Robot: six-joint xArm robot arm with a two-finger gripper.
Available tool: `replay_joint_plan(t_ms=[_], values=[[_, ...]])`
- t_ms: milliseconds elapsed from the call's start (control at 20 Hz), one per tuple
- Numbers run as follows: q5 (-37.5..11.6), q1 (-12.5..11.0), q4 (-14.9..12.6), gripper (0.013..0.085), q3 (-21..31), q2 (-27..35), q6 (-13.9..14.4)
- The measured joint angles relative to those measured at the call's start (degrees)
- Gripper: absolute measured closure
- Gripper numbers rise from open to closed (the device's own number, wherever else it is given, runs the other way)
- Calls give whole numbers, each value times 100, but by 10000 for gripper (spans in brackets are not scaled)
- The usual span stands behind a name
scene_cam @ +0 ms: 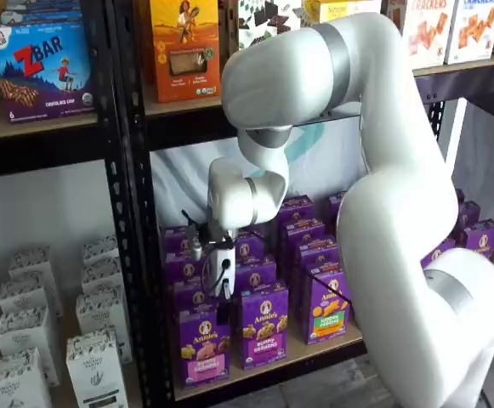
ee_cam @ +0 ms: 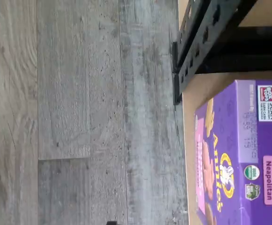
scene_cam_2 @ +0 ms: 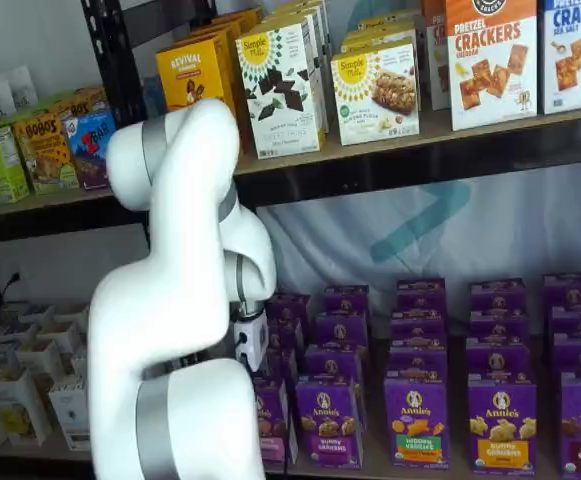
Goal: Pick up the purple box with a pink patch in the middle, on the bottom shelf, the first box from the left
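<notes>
Between camera and shelves, the white arm (scene_cam: 374,195) filled much of both shelf views, bent down so its wrist hung low in front of the rows of purple boxes. Behind it ran the bottom shelf (scene_cam: 315,357), a light-brown board with a black front rail (scene_cam: 255,384), carrying several rows of purple Annie's boxes. On the shelf above stood a yellow-orange box (scene_cam: 184,47) and cracker boxes (scene_cam_2: 490,60); a neighbouring bay held white cartons (scene_cam: 25,340) and a blue ZBar box (scene_cam: 41,70).

The purple box (scene_cam: 202,344) with the pink panel stood upright at the front of the leftmost purple row, close to the black perforated upright (scene_cam: 136,255), with a Bunny Grahams box (scene_cam: 264,327) just beside it. The wrist view caught its top and front (ee_cam: 241,154), printed "Neapolitan", sitting on the board near the upright (ee_cam: 196,51), with grey plank floor (ee_cam: 79,112) beyond.

The gripper (scene_cam: 222,293) hung in front of that box; only its white body and a cable showed clearly, so I could not tell how its fingers stood.
</notes>
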Motion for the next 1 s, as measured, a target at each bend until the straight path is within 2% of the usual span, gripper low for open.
replay_joint_plan(t_ms=[100, 200, 350, 500, 600, 800, 1000], values=[[379, -78, 25, 130, -224, 112, -80], [506, -160, 30, 130, -360, 234, -156], [390, -224, 103, 130, -446, 367, -298], [91, -253, 465, 130, -503, 502, -666], [22, -260, 591, 130, -606, 603, -787], [16, -239, 566, 130, -933, 860, -735], [17, -201, 293, 130, -1278, 1148, -446]])
